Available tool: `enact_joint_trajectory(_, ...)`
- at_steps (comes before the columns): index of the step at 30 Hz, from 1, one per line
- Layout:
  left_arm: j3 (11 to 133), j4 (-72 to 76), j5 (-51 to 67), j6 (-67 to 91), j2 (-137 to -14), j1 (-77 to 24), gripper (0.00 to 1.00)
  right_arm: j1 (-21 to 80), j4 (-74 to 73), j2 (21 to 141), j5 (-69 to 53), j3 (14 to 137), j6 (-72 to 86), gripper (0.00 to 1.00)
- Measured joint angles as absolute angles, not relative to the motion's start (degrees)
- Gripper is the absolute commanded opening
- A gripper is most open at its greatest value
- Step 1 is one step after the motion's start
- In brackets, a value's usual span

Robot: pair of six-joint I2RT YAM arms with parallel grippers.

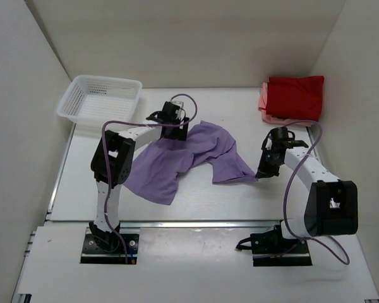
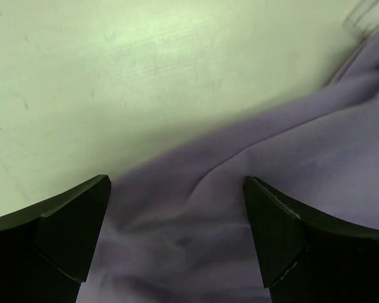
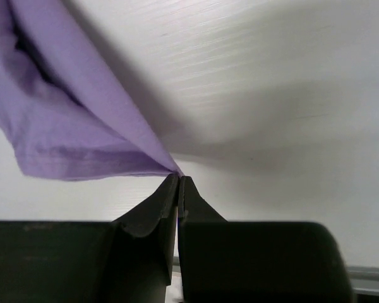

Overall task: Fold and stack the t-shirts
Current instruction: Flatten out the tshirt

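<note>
The lavender t-shirt (image 1: 183, 158) lies crumpled across the middle of the table. My right gripper (image 1: 263, 170) is shut on its right corner (image 3: 114, 151) and holds the cloth taut just above the table. My left gripper (image 1: 170, 126) is open over the shirt's back edge, its fingers (image 2: 69, 233) straddling a fold of lavender cloth (image 2: 196, 221). The red t-shirt (image 1: 295, 96) lies folded on top of the salmon pink t-shirt (image 1: 264, 104) at the back right.
A white lattice basket (image 1: 100, 98) stands at the back left. White walls close in the table on the left, back and right. A metal rail (image 1: 196, 224) runs along the table's near edge.
</note>
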State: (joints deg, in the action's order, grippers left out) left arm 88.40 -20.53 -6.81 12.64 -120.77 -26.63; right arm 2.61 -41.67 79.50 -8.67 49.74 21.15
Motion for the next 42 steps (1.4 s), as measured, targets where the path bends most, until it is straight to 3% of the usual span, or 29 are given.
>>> enact_joint_trajectory(10,62.7,-8.4,-13.9,-0.8,-103.5,-29.8,0.99,-5.7,-42.2,81.1,-0.8,54.5,20.6,0.0)
enact_joint_trajectory(17,61.1,-11.1,-14.9,-5.9,-99.1,-26.3,0.99,-4.3,-40.2,83.0,-1.1,54.5,22.1,0.0)
enact_joint_trajectory(25,54.9,-12.3,0.2,-6.7,-90.7,-13.6,0.99,-0.1,-38.9,83.0,-1.9,54.4,25.3,0.01)
enact_joint_trajectory(29,58.6,-14.8,-2.1,-12.0,-89.8,-16.6,0.99,0.5,-38.3,82.3,-2.2,53.1,26.2,0.0)
enact_joint_trajectory(30,59.2,-15.1,-1.5,-13.5,-89.7,-18.1,0.85,0.4,-38.2,82.0,-2.2,52.6,26.4,0.0)
enact_joint_trajectory(31,59.5,-15.5,-0.6,-14.4,-89.7,-19.3,0.45,0.2,-38.2,81.8,-2.1,52.2,26.4,0.0)
enact_joint_trajectory(33,59.3,-16.7,-0.7,-15.1,-89.5,-21.0,0.3,-0.5,-38.2,81.5,-2.1,51.9,26.5,0.0)
enact_joint_trajectory(35,58.5,-18.4,-1.7,-15.0,-88.9,-21.5,0.26,-1.9,-38.2,81.4,-1.9,51.8,26.4,0.0)
enact_joint_trajectory(36,58.0,-20.0,-1.7,-15.1,-88.1,-21.6,0.3,-2.8,-38.2,81.4,-1.6,51.8,26.3,0.0)
enact_joint_trajectory(37,57.4,-21.3,-1.4,-14.8,-87.1,-21.7,0.4,-3.6,-38.2,81.4,-1.4,51.8,26.2,0.0)
enact_joint_trajectory(38,56.7,-23.0,-0.8,-14.2,-85.7,-21.8,0.42,-4.4,-38.1,81.4,-1.3,51.8,26.1,0.0)
enact_joint_trajectory(40,54.8,-26.1,-0.1,-11.7,-81.8,-22.3,0.64,-5.2,-38.1,81.5,-0.7,51.8,25.9,0.0)
enact_joint_trajectory(42,53.2,-28.9,1.0,-8.3,-77.5,-23.8,0.7,-5.3,-38.1,81.9,-0.2,51.9,25.9,0.0)
